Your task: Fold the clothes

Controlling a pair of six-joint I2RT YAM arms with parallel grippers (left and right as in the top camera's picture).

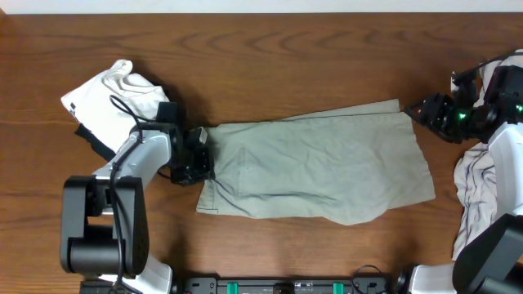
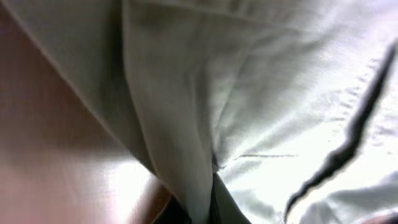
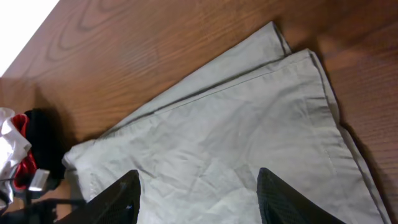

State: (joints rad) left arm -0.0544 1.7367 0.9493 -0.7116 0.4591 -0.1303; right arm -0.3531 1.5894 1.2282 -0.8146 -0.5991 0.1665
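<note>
left pincer (image 1: pixel 198 160) pinching khaki shorts (image 1: pixel 327 167), flat on table (image 1: pixel 310 57) | right pincer (image 3: pixel 200 199) spread; holding nothing

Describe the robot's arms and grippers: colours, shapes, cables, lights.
The left arm has white links, black joints, looping black cables and a black left gripper. The right gripper is black with a green light; its fingers are flat and black.
</note>
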